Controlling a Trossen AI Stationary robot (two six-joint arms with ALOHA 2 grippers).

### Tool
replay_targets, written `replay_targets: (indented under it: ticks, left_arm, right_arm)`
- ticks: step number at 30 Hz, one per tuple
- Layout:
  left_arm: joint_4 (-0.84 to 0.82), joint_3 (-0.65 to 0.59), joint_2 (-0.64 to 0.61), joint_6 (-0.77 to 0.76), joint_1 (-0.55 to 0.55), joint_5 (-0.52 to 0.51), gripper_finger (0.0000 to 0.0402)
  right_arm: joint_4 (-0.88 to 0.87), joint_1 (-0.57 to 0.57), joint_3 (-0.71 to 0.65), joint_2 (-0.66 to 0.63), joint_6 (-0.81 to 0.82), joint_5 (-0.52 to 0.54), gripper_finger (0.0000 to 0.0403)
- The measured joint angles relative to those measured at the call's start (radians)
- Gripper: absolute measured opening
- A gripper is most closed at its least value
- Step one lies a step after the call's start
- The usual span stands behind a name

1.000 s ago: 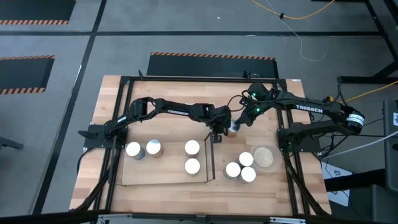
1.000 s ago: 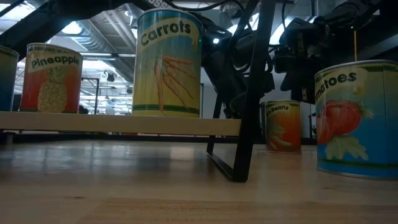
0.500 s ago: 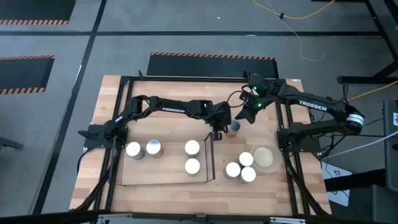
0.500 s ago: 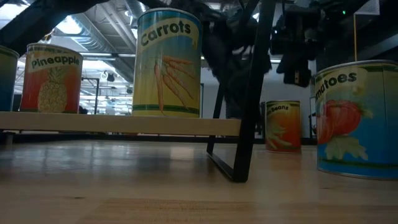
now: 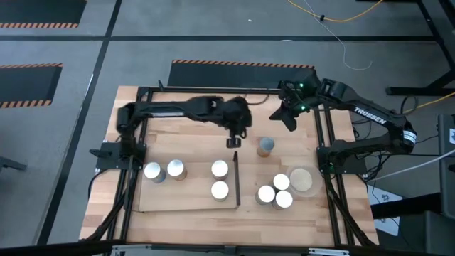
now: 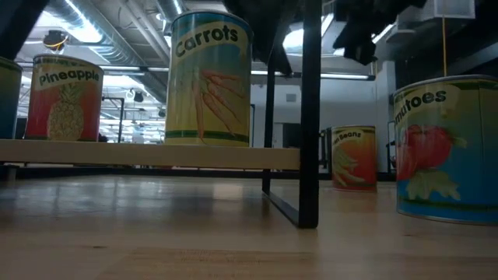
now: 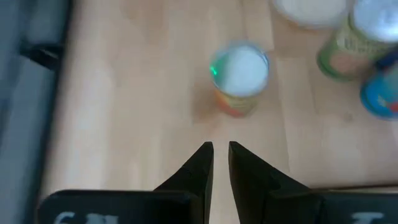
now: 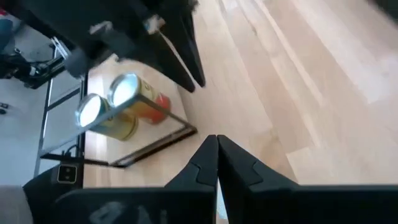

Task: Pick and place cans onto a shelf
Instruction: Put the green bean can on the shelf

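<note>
The shelf point(image 5: 186, 193) lies at the table's near left, with its black frame point(image 5: 237, 181) at the right end. Several cans stand on it, among them two point(image 5: 220, 169) point(image 5: 220, 190) near the frame. One can point(image 5: 265, 146) stands alone on the table right of the frame, and it also shows in the left wrist view point(image 7: 241, 74). Three cans point(image 5: 276, 192) stand by the beige dish point(image 5: 301, 179). My left gripper point(image 5: 234, 140) hovers just left of the lone can, fingers nearly together and empty point(image 7: 221, 155). My right gripper point(image 5: 288, 117) is raised behind that can, shut and empty point(image 8: 216, 146).
The black rails of the arm frame point(image 5: 213, 90) run along the table's far edge and both sides. Bare tabletop point(image 5: 192, 146) lies between the shelf and the far rail. In the low view the frame post point(image 6: 310, 117) stands between the carrots can point(image 6: 210, 78) and the beans can point(image 6: 354, 158).
Both grippers have drawn up and away from the lone can, the left toward the table's left and far edge, the right toward the far right. The can stays standing on the table. The shelf's black frame, tilted before, now stands upright and sits slightly further left.
</note>
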Motion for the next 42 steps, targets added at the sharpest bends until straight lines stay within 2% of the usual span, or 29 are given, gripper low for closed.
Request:
replay_targets:
  ticks: [8, 11, 15, 18, 22, 25, 29, 33, 42]
  left_arm:
    - [-0.212, 0.000, -0.233, -0.016, 0.000, -0.109, 0.0043]
    - [-0.303, 0.000, -0.321, -0.052, -0.007, -0.121, 0.0043]
    - [-0.334, -0.025, -0.439, -0.084, -0.037, -0.128, 0.0043]
    - [-0.309, -0.104, -0.544, -0.119, -0.078, -0.145, 0.0043]
    - [-0.226, -0.290, -0.686, -0.212, -0.149, -0.231, 0.0043]
    - [-0.129, -0.445, -0.779, -0.287, -0.200, -0.287, 0.0043]
    - [-0.006, -0.627, -0.874, -0.349, -0.250, -0.347, 0.0043]
    - [0.096, -0.752, -0.920, -0.372, -0.274, -0.375, 0.0043]
    - [0.192, -0.881, -0.928, -0.372, -0.276, -0.376, 0.0043]
  right_arm:
    - [0.008, 0.000, 0.045, 0.000, -0.003, 0.000, 0.0016]
    - [0.011, 0.000, 0.045, 0.000, -0.003, 0.000, 0.0033]
    - [0.015, 0.000, 0.045, 0.000, -0.003, 0.000, 0.0064]
    - [0.015, 0.000, 0.045, 0.000, 0.000, 0.000, 0.0088]
    - [0.015, 0.000, 0.045, 0.001, 0.037, 0.010, 0.0099]
    - [-0.013, 0.000, 0.035, 0.004, 0.107, 0.052, 0.0099]
    - [-0.136, 0.000, 0.034, 0.034, 0.156, 0.139, 0.0099]
    - [-0.260, 0.000, 0.033, 0.084, 0.162, 0.229, 0.0099]
    - [-0.286, 0.019, 0.033, 0.216, 0.158, 0.229, 0.0099]
